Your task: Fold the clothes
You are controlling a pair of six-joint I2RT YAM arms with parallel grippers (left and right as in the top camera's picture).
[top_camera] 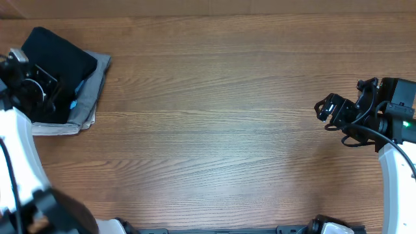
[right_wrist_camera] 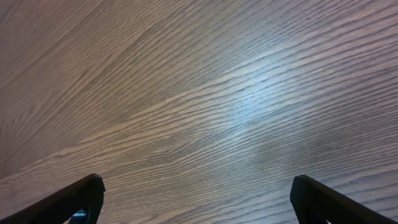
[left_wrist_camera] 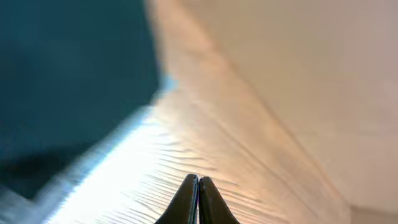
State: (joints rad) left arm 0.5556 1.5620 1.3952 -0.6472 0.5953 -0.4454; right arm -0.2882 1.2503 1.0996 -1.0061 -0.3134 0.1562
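Note:
The clothes, a folded black T-shirt (top_camera: 60, 53), lie on top of a pile at the table's far left corner. In the left wrist view the shirt is a dark blurred mass (left_wrist_camera: 68, 74) at the upper left. My left gripper (top_camera: 43, 83) hovers over the pile's near-left part. Its tips (left_wrist_camera: 198, 181) are pressed together with nothing between them. My right gripper (top_camera: 324, 109) sits far off at the right side of the table. It stands wide open (right_wrist_camera: 198, 185) above bare wood, holding nothing.
Under the black shirt lies a grey-beige garment (top_camera: 91, 97), and a light blue strip (top_camera: 75, 101) peeks out between them. The wooden table (top_camera: 214, 130) spreads between the two arms. The left arm's white link (top_camera: 19, 156) crosses the near-left corner.

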